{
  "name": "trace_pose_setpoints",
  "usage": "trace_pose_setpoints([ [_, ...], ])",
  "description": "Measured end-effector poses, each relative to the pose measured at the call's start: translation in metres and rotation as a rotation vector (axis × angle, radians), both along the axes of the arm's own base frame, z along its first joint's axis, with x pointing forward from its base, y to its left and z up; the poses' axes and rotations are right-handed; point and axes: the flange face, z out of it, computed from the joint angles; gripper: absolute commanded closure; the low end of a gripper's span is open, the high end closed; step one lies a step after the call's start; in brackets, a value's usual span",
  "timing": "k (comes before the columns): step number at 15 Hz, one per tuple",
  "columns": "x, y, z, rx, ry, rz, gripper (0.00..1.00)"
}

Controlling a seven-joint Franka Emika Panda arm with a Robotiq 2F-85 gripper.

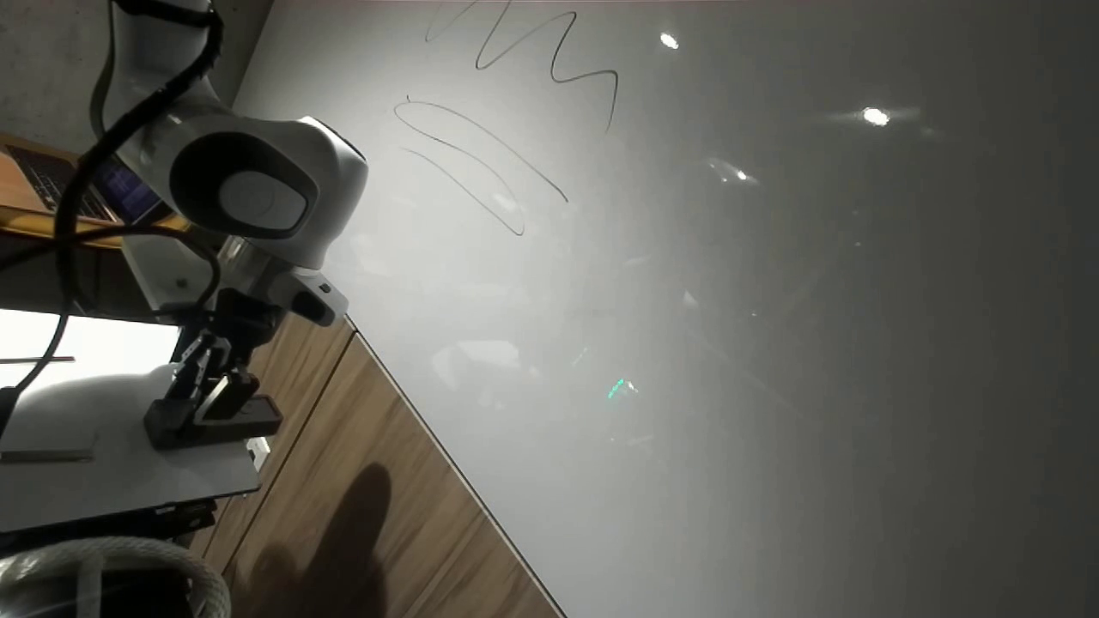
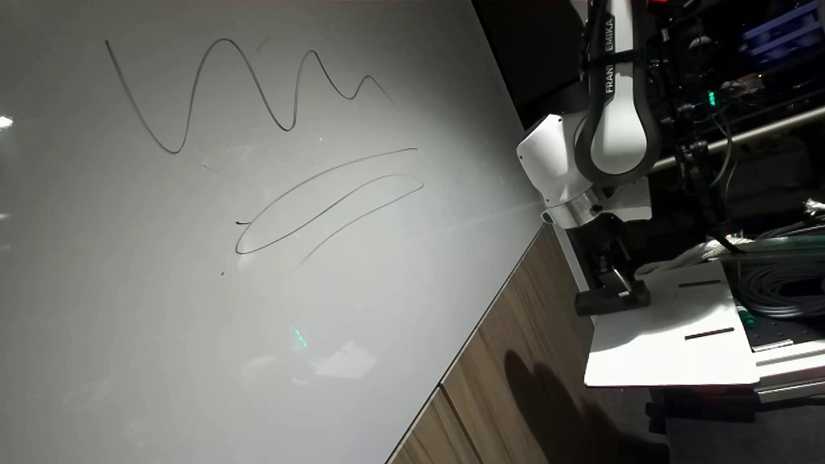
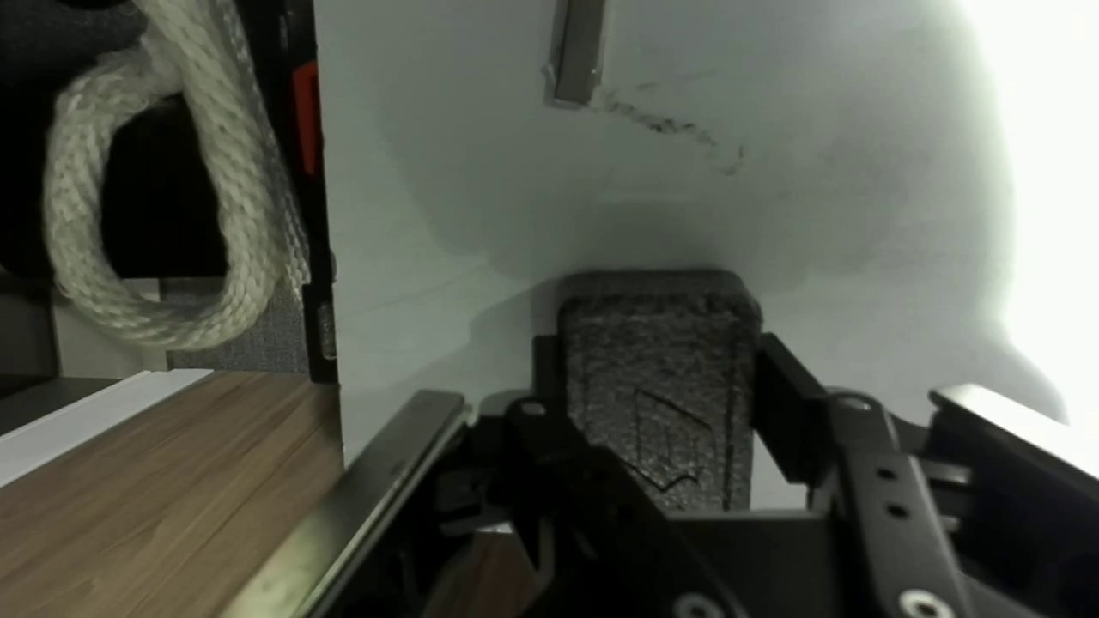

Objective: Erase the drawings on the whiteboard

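Pickup step, I judge, nearly done: gripper (image 3: 659, 371) clamped on the eraser (image 3: 661, 408) at the table (image 3: 429, 154); lifted or resting, I can't tell. Squiggle (image 2: 189, 116) and loop (image 2: 327, 209) both unwiped on the board (image 2: 148, 309). Next I should raise clear, swing over, press flat.

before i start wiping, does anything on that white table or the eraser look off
In the wrist view, a broken dark smudge trails from near the end of the grey strip on the white table, odd against the paler surface. The eraser also shows thin dark lines; scratches or a printed mark, I can't tell which.
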Motion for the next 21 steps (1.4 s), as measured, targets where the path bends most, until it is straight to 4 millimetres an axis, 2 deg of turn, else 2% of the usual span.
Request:
trace_pose_setpoints([
  [5, 0.004, 0.001, 0.005, 0.0, -0.013, 0.008, 0.71],
  [9, 0.01, 0.015, 0.023, -0.008, -0.062, 0.057, 0.71],
  [14, 0.014, 0.06, 0.073, -0.047, -0.16, 0.157, 0.71],
  [21, 0.006, 0.128, 0.163, -0.099, -0.347, 0.297, 0.71],
])
